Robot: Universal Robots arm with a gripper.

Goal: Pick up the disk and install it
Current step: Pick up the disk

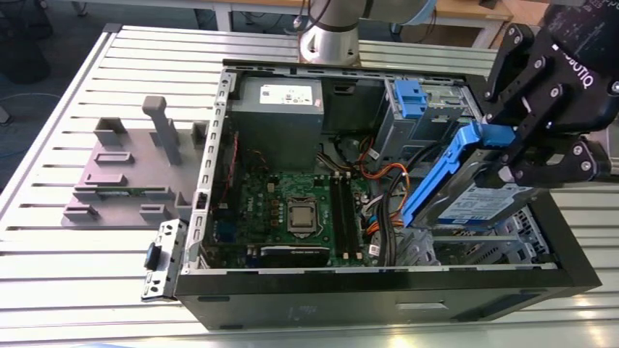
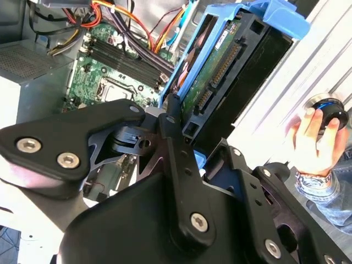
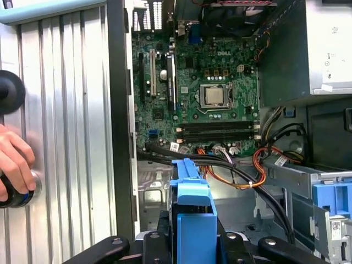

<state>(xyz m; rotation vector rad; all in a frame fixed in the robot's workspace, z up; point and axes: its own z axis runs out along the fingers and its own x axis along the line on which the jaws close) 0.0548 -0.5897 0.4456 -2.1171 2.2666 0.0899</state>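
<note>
Matt black gripper (image 1: 503,156) clamping the disk (image 1: 480,197): glossy blue plastic bracket framing silver-grey metal under a paper label. Ribbed metal table (image 1: 77,283) showing a brushed sheen; grey stand (image 1: 130,170) looking like dull plastic.

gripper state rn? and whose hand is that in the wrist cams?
Gripper: shut on the disk, held tilted above the open case.
Person's hand: resting on a round black knob, outside the case.

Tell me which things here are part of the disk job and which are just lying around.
Job:
the disk, clamped in the gripper
open computer case

Lying around:
grey plastic stand
loose metal bracket
a person's hand on a black knob
</note>
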